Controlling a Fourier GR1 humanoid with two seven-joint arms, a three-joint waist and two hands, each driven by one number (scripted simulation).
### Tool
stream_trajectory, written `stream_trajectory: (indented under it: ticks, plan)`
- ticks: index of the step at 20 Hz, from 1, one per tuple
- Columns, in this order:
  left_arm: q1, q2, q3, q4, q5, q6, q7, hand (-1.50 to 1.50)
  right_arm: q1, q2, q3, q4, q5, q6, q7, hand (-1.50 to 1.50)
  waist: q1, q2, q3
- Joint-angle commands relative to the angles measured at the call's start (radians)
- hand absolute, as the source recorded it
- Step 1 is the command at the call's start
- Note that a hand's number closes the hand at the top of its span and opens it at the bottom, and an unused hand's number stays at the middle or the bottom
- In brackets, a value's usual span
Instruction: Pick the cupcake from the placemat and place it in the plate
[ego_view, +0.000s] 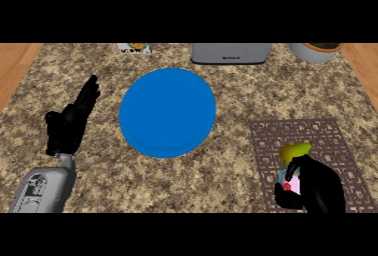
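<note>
1. Your right hand (319, 187) is down in the lower right of the frame, sitting over the placemat (310, 135). Its fingers are curled round the cupcake (295, 155), so most of the cupcake is hidden. You can see a separate yellow-green pear poking out above the hand and only a bit of pink wrapper between the thumb and the fingers.
2. So the cupcake is at the placemat's lower middle part, in that hand. You can't tell from this view whether it's lifted off the mat or resting on it.
3. The placemat is a brown patterned rectangle, lower right of the frame, lying flat on the speckled counter (244, 180).
4. The plate (167, 112) is blue and sits in the middle of the frame, left of the placemat and apart from it.
5. Your left hand (70, 122) shows at the left of the frame, just left of the plate, not touching it. Fingers are straight and pressed together, pointing toward the upper part of the frame, holding nothing.
6. Along the top edge you've got a grey box-like appliance (230, 53) at the middle, a pot (317, 51) at the upper right, and a small card or packet (135, 48) at the upper left.
</note>
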Motion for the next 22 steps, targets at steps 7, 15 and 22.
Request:
stream_trajectory:
  ticks: [7, 15, 22]
  plan:
    - [-0.029, -0.046, -0.028, 0.004, -0.036, 0.041, 0.017, 0.00, -0.113, 0.053, 0.150, -0.302, 0.267, -0.085, 0.042, 1.50, -0.001, 0.000, 0.004]
    - [-0.050, -0.006, 0.009, 0.037, -0.005, -0.017, -0.007, 0.00, -0.471, 0.249, 0.222, -0.151, 0.215, 0.038, 0.078, 1.50, 0.019, 0.007, 0.003]
    - [0.005, -0.062, -0.040, -0.033, -0.044, 0.022, 0.023, 0.00, -0.685, 0.254, 0.172, 0.223, 0.017, -0.174, 0.080, 1.50, 0.025, 0.007, 0.004]
